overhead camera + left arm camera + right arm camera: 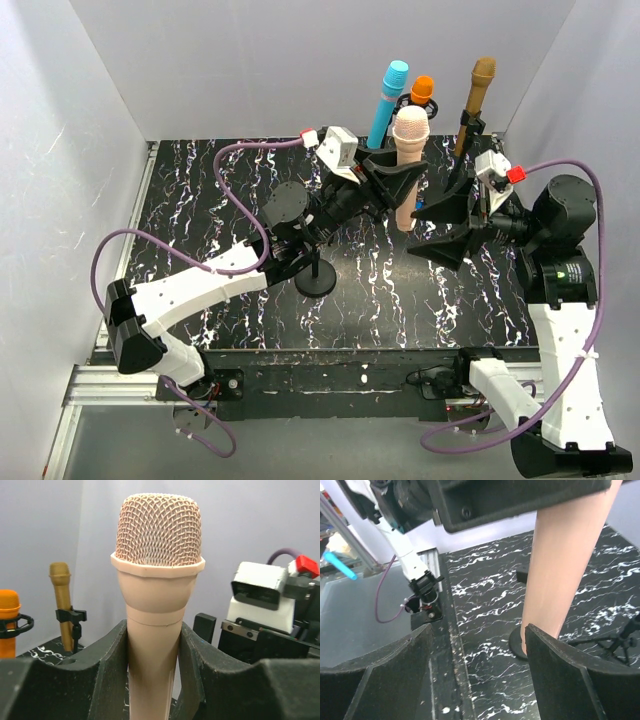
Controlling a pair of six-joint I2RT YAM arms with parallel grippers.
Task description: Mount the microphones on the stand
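Pink-beige mesh and plastic mark out the pink-beige microphone point(409, 165) in the overhead view. It stands nearly upright above the black marbled table point(200, 200), head up. The left pincer point(398, 186) is clenched on its body just below the head. To the right of this microphone, the right pincer point(437, 232) hangs released and empty, its fingers spread and pointing toward the microphone's lower end. Behind the microphone, the light blue microphone point(388, 100) and the orange microphone point(421, 92) rise close together. Farther right the gold-bronze microphone point(478, 95) stands well apart from them. A short stand point(316, 285) with a round black base sits on the table, left of and nearer than the pink-beige microphone.

From the left wrist, the pink-beige microphone point(159, 605) fills the middle. The left pincer point(155, 685) has its two dark fingers point(107, 665) pressed against either side of the body. To its left, the gold-bronze microphone point(61, 600) is held upright in a black clip point(70, 615). At the frame edge, the orange microphone point(7, 617) sits in a ring holder.

From the right wrist, the right pincer point(470, 680) stands wide apart with nothing between its fingers point(385, 675). The pink-beige microphone point(565, 565) comes down just beyond the right-hand finger. That finger hides its lower end, so whether it touches the stand point(516, 642) beneath cannot be told.
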